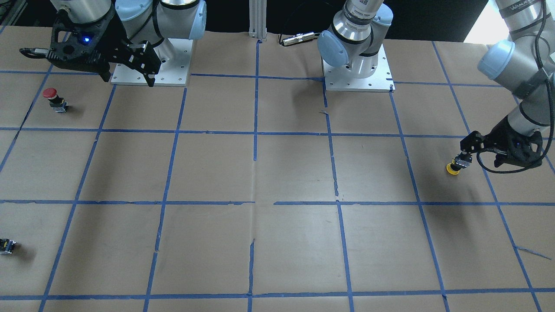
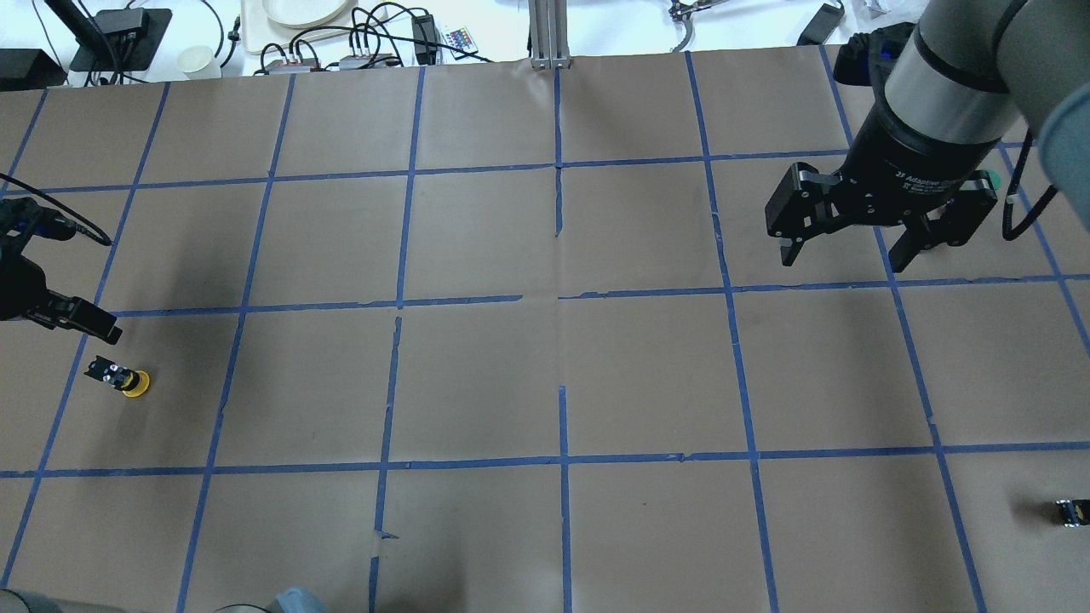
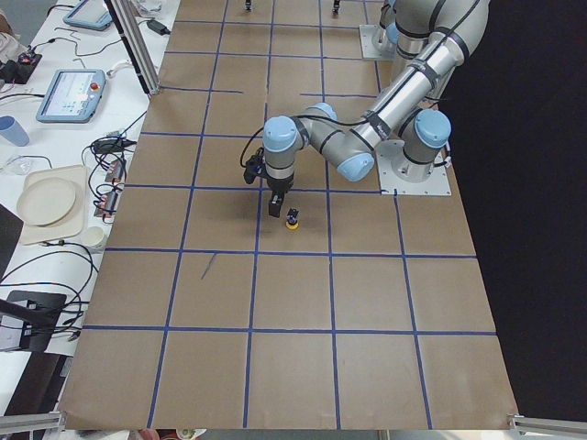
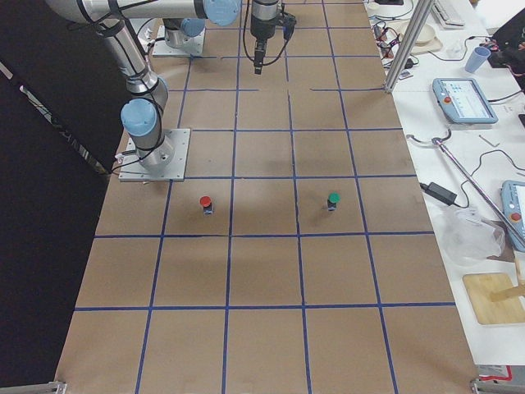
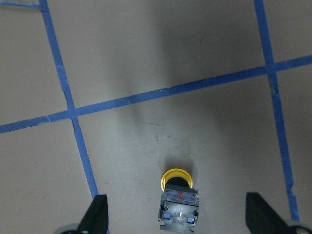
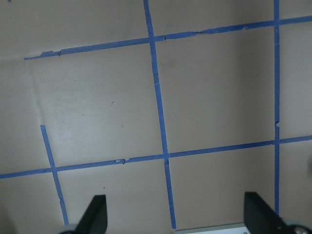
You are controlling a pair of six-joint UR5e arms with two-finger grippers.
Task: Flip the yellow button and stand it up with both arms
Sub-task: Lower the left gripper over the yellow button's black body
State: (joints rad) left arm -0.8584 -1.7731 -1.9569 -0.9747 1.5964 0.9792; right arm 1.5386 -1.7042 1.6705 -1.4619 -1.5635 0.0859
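The paper-covered table [image 2: 647, 375], gridded in blue tape, filled the overhead view. The right arm [image 2: 945, 94] entered from the upper right, and the right gripper [image 2: 847, 251] hung over bare paper with its jaws spread wide. At the left edge the left gripper [image 5: 178, 217] was likewise open, its fingers flanking but clear of the yellow button [image 2: 128, 379], which stood upside down at middle left. A red button [image 1: 52, 96] sat in the upper left of the front-facing view.

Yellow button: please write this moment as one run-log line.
yellow button on table, not gripped | left gripper open, close to button | right gripper open, empty, far from button
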